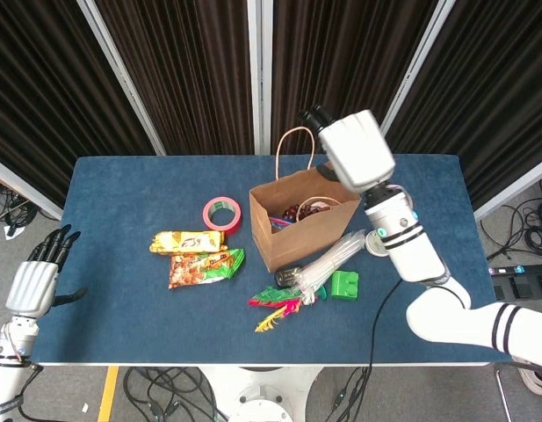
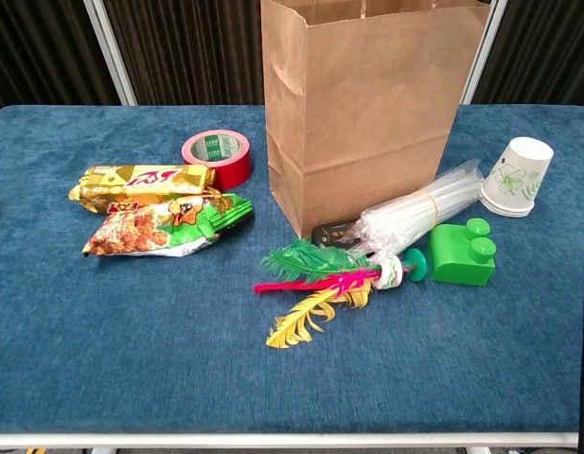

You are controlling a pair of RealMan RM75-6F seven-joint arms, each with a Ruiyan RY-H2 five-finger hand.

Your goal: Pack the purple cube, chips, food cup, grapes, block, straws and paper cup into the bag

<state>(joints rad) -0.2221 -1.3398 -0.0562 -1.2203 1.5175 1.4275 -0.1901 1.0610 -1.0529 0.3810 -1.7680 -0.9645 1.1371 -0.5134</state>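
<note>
Brown paper bag upright mid-table, grapes inside. Right hand above bag rim; grasp can't tell. Left hand off-table, fingers apart, empty. Next likely straws: grip bundle mid-length, w/o snagging feathers.

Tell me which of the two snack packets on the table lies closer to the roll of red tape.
The yellow-and-gold chip packet: it lies just beside the red tape roll, while the orange packet with the green end sits in front of it, nearer the table's front edge.
</note>
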